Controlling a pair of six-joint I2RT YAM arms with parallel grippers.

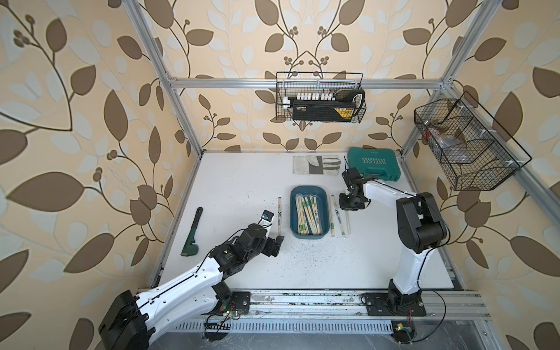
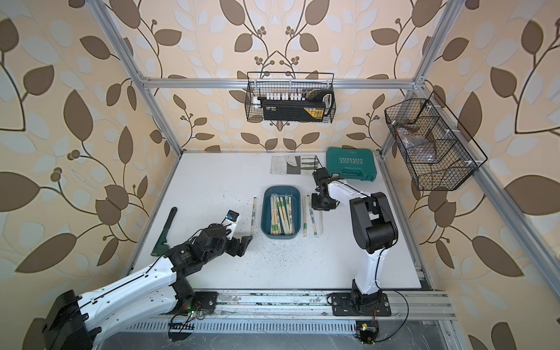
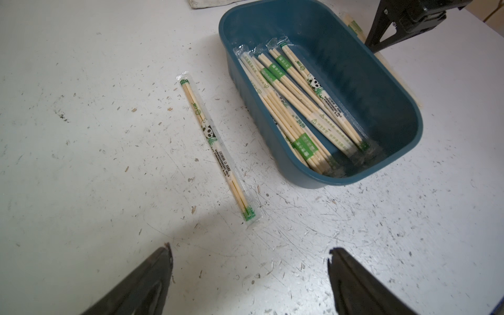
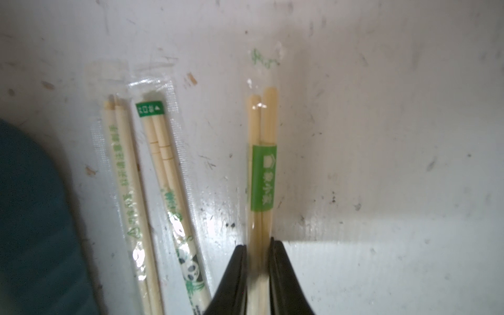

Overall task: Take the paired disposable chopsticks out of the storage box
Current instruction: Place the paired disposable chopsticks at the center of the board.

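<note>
The table (image 1: pixel 242 188) is white, scuffed and peppered with dark specks. Beige wallpaper (image 1: pixel 75 121) with brown leaves covers the walls behind an aluminium frame (image 1: pixel 242 82). One black wire basket (image 1: pixel 281 91) hangs on the back wall and another (image 1: pixel 497 127) on the right wall. A green case (image 1: pixel 374 165) and a glove (image 1: pixel 315 165) lie along the table's far edge, and a dark green wrench (image 1: pixel 192 231) lies near its left edge.

The teal box (image 1: pixel 309 191) sits mid-table, with most of the chopsticks (image 1: pixel 309 215) lying lengthwise inside it. They are pale wood in clear sleeves, some with green bands and some with a panda print. A lone pair (image 3: pixel 215 148) lies on the table just left of the box. Three more pairs lie just right of it, parallel to its long side.

The left gripper (image 3: pixel 249 248) hovers over bare table near the lone pair's end, its jaws spread wide and holding nothing. The right gripper (image 4: pixel 259 241) points down at the outermost pair (image 4: pixel 263 177), the one with a green band. Its jaws stand narrowly on either side, against the sleeve. Whether they pinch that pair or only flank it, I cannot tell.
</note>
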